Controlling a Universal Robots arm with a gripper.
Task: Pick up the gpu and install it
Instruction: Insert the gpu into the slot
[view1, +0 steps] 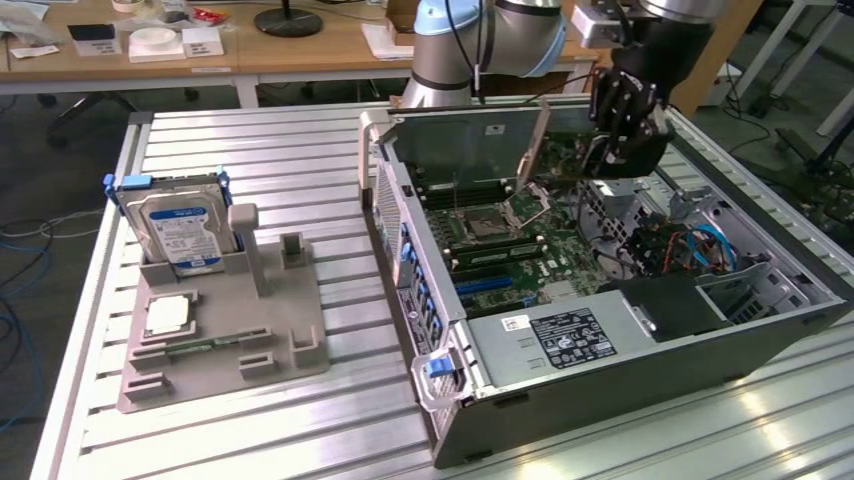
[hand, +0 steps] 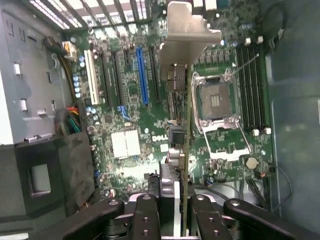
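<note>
I have the gripper (hand: 172, 210) closed part-way onto the gpu (hand: 179, 100), a thin circuit card seen edge-on with a silver metal end bracket. Its fingers (hand: 145, 215) pinch the card from both faces. In the exterior view the gripper (view1: 625, 135) hangs over the far end of the open dark grey computer tower (view1: 641, 390), which lies on the slatted aluminium bench (view1: 240, 150) toward the exterior view's right. The card is in the air above the green motherboard (hand: 150, 140), not seated. From the wrist view its edge seems to run alongside the long blue expansion slot (hand: 142, 75), over the strip between that slot and the square processor socket (hand: 217, 102). To do this step well, I judge the card must be shifted sideways until its edge sits squarely over the slot. It should be held upright and parallel to the slot, with the bracket lined up against the case's rear wall. The descent should be straight and slow, clear of the socket's wire lever. A tilted card could jam or scrape the board.
</note>
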